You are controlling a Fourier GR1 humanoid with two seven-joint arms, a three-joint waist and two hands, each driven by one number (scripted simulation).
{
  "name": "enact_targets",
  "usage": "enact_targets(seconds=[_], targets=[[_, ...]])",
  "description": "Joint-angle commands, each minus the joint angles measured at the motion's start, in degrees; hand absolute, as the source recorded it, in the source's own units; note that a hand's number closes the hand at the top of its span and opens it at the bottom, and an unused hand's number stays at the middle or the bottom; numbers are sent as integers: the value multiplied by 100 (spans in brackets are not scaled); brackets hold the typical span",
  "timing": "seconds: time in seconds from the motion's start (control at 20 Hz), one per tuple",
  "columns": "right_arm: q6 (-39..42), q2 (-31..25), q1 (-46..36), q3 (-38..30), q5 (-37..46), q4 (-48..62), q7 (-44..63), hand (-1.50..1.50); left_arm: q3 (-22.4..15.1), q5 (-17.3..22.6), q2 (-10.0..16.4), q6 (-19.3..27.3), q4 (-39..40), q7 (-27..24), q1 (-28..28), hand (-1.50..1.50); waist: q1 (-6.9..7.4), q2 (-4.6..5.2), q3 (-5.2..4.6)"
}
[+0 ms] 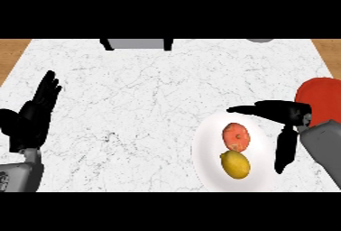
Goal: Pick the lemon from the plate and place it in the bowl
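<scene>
Right robot hand (288, 113) is hanging open over the right rim of the plate (205, 151), with its fingers stretching left above the plate's far edge and its straight thumb (285, 155) pointing toward the near side along the plate's right edge; nothing is sitting in its grasp. Its grey forearm is coming in from the lower right corner. The lemon (235, 164) is lying on the near part of the white plate, apart from those fingers, and it is touching or almost touching an orange-red fruit (236, 136) that is sitting just beyond it on the same plate. The plate is occupying the near right part of the white marbled table (153, 99). The red bowl (321, 95) is showing at the right edge, just beyond the right robot hand, which is covering part of its near side; whether it is touching the plate cannot be told. Left robot hand (30, 121) is resting open at the left edge, fingers pointing up toward the far side, well apart from the plate. A grey object (136, 43) with dark legs is standing at the table's far edge.
</scene>
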Motion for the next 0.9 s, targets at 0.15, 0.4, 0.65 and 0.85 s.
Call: enact_targets(seconds=[0.15,0.4,0.65,0.85], targets=[[-836,466,545,28,1061,-613,-125,-150,20,21,-41,-135,-496,385,148,0,-23,-17,0],[-489,693,598,-177,1593,-122,-577,-150,273,-85,-25,-264,-205,217,-56,0,-15,-4,-1],[-451,900,1317,-89,1823,-692,-367,-150,423,-10,1,-421,-158,365,-179,0,-43,-10,-1],[-187,1033,930,-418,2205,-91,-789,-150,311,-260,-326,-291,-146,113,33,0,-16,-5,-1]])
